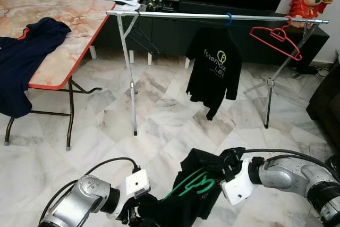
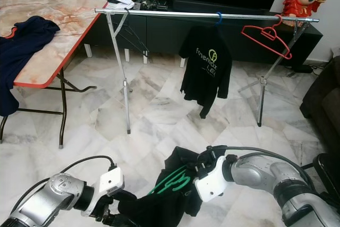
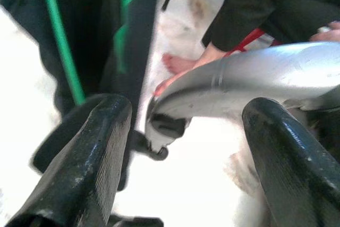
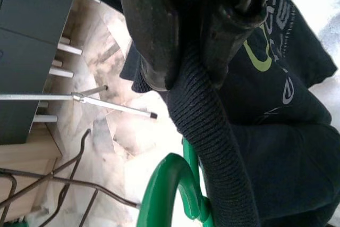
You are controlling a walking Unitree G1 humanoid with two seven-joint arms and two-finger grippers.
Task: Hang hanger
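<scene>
The clothes rail (image 1: pixel 212 16) is the landmark. A black printed shirt (image 1: pixel 214 67) already hangs from it on a blue hanger hook (image 1: pixel 228 18), and an empty red hanger (image 1: pixel 276 38) hangs beside that, towards the rail's right end. The piece in hand is not up yet: the green hanger (image 1: pixel 191 184) with a black garment (image 1: pixel 186 195) on it is held low, well below the rail and nearer the robot.

The right gripper (image 4: pixel 194 51) is clamped on the garment's ribbed collar, just beside the green hook. The left gripper (image 3: pixel 180 147) has its fingers (image 3: pixel 85 158) spread apart beside the lower cloth, pinching nothing.

I judge the garment is dressed on the hanger; lifting it and hooking it over bare rail left of the printed shirt remains.
</scene>
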